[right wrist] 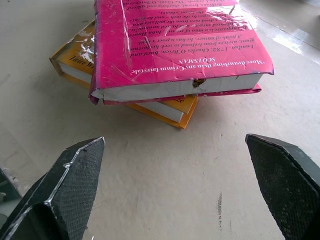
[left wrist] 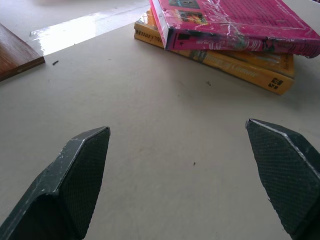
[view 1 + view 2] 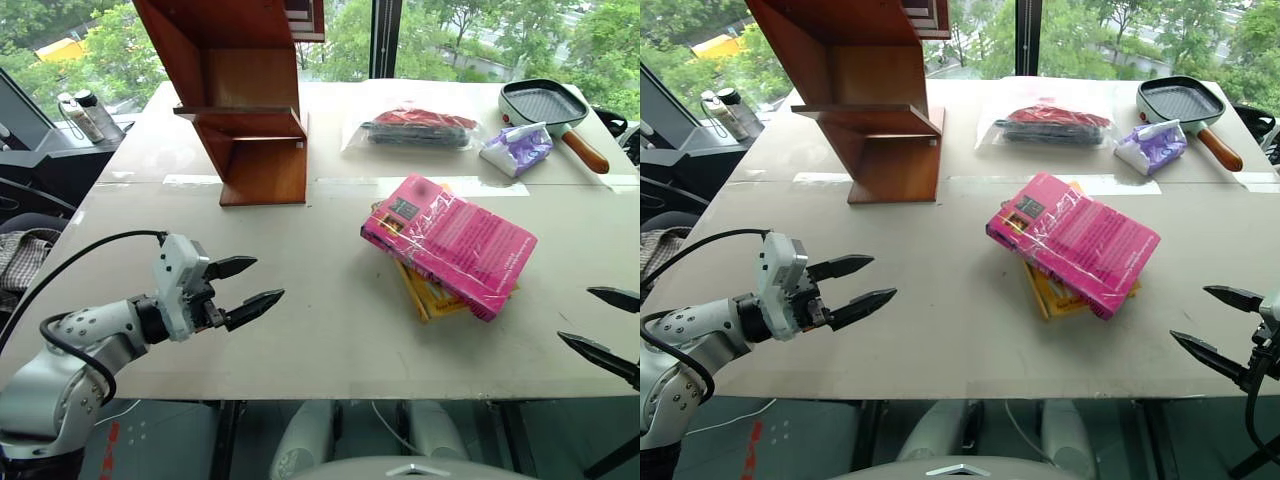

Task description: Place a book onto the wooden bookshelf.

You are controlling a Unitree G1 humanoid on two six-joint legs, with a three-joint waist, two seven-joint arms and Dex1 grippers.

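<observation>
so the book (image 3: 449, 243) sits right of centre in the head view, lying flat and skewed on top of a yellow-orange book (image 3: 433, 296), both on the table (image 3: 300, 330). The wooden bookshelf (image 3: 240, 100) is up in the upper left of the frame, well apart from the stack. Left gripper (image 3: 243, 289) hovers at lower left with its jaws spread wide and nothing in them, right gripper (image 3: 1216, 332) at the lower right edge is the same, wide and empty. My guess on handling: it's a thick paperback, so stiff enough but fairly hefty, and that glossy wrap looks slippery and is wrinkled and torn at one edge. I'd pinch it across the thickness at the overhanging side, or squeeze it between both grippers from opposite edges, so the pads don't slide on the plastic
</observation>
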